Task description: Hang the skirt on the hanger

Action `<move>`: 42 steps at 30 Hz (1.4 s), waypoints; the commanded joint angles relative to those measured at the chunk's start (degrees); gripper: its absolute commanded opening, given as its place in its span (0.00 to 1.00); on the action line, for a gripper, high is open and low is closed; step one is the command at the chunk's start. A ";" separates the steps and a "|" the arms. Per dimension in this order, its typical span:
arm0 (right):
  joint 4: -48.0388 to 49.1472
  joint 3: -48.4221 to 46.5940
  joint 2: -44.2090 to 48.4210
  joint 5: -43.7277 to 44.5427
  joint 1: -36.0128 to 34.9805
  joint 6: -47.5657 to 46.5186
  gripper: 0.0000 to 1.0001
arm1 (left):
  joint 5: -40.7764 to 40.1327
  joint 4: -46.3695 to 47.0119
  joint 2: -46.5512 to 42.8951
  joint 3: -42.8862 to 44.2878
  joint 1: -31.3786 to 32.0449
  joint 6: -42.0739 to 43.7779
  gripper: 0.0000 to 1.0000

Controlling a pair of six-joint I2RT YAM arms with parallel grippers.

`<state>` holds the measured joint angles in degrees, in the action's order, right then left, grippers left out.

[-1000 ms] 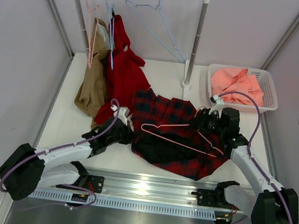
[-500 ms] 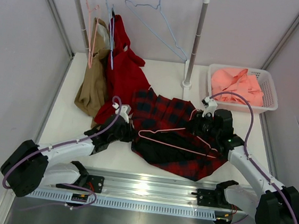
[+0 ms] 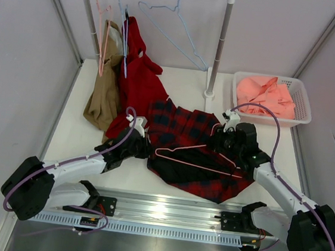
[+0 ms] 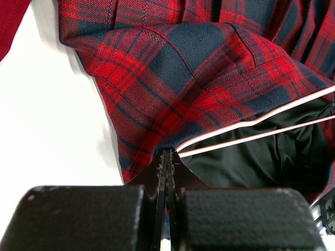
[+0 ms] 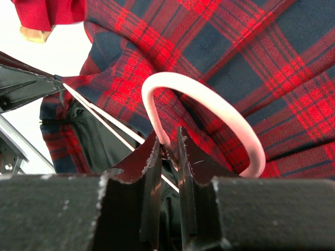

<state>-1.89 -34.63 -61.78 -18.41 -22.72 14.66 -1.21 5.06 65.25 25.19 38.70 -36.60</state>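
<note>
on the tabletop (image 3: 71, 128), between the two arms, the skirt (image 3: 182, 130) lies loosely spread out and rumpled. the black lining shows at its near open edge. the hanger (image 3: 180, 148) lies across the skirt with its hook toward the right arm, and its left corner reaches the edge where the plaid meets the lining.

the left end effector (image 4: 167, 157) is closed tight, with no gap between its tips. the tips meet the skirt's edge exactly at the hanger's corner. it seems to pinch the cloth there, but i cannot tell if the wire is also caught between them. the right end effector (image 5: 167, 141) is clamped on the hanger's neck, just below the curved hook, with only the thin wire between its fingers.

the skirt looks soft and rather heavy for cloth: woven plaid with a lining. i think it will sag and fold wherever it is not supported, and the smooth lining may slide along the wire. a good place to hold it is the firm stitched edge, near a corner, with both layers inside the grip. the hanger is light and thin, stiff enough to lift but likely to bend or to turn in the fingers. the neck under the hook is the best hold, because there it cannot slip far. a plain red garment (image 3: 137, 83) touches the skirt's far left side and could drag along.
</note>
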 commanded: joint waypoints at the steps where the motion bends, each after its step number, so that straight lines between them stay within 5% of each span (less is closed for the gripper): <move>1: -0.13 -0.52 -0.18 1.28 -0.66 -0.68 0.00 | 0.42 2.41 -0.13 2.23 -0.64 -0.49 0.00; 42: 6.55 -2.02 -2.20 -7.51 -1.62 5.29 0.00 | 12.37 3.11 -0.21 4.17 -0.46 4.78 0.00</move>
<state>2.07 -34.63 -64.29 -23.46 -23.79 18.28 8.62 6.66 66.46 26.92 38.59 -33.74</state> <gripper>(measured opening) 0.182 0.003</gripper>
